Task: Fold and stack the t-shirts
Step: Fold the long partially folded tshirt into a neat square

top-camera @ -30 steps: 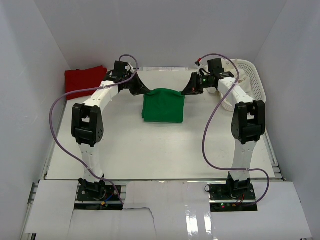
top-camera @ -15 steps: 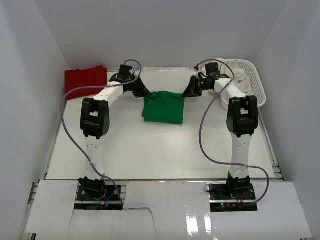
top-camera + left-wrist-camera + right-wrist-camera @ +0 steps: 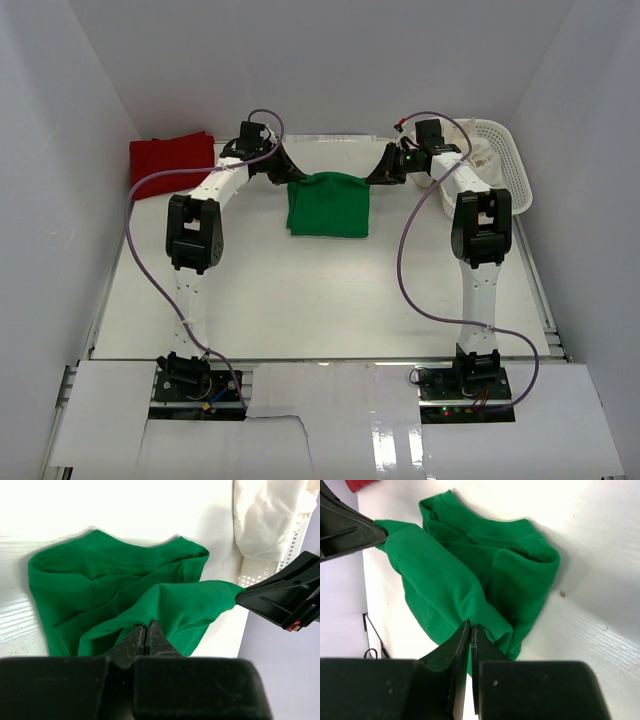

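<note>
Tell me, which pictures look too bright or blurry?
Left wrist view: the table glares plain white past the green t-shirt, and the left gripper up close is just a black shape. Right wrist view: same white glare, but the shirt looks sharp. Top view: even light, with shiny reflections on the front panel.

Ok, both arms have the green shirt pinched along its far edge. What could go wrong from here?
1. The left jaws and right jaws are each shut on a small pinch of the green t-shirt; one side may slip, skewing the fold.
2. The lifted layer sags bunched between them, so creases may get pressed in.
3. The right arm works close to the basket holding cream cloth; a swing could knock it.
</note>
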Motion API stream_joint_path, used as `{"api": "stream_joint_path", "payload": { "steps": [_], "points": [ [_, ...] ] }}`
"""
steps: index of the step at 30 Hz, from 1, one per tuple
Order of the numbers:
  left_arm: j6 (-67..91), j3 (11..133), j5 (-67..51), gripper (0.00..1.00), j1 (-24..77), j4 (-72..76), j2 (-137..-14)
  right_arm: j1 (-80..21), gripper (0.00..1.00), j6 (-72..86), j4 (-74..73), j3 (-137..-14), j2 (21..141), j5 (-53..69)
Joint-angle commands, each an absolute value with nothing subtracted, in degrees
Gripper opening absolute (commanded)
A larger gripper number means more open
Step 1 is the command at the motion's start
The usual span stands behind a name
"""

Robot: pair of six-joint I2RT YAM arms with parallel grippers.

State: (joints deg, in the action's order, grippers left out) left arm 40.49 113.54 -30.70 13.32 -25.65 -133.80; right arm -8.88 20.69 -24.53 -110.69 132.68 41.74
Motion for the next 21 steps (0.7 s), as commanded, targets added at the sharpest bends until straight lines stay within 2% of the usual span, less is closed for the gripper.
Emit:
{"api": "stream_joint_path", "payload": {
  "steps": [1, 8, 15, 21],
  "points": [
    [40.6, 115.6, -31.4, 0.00, 12.4, -26.2, -132.7, -8.4, 0.08, 22.0, -22.4, -115.6, 133.8, 43.7],
    [41.1, 117.1, -31.8, 0.00, 11.5, -26.1, -135.4, -8.3, 0.09, 25.3, -17.9, -118.0, 137.6, 46.0],
    [42.2, 114.0, -29.4, 0.00, 11.6, -22.3, -134.9, -8.4, 0.08, 32.1, -3.7, -118.5, 142.0, 49.7],
    [43.4, 111.6, -28.7, 0.00, 11.5, -20.3, -134.4, -8.7, 0.08, 34.3, -0.6, -120.4, 144.3, 50.0]
  ]
}}
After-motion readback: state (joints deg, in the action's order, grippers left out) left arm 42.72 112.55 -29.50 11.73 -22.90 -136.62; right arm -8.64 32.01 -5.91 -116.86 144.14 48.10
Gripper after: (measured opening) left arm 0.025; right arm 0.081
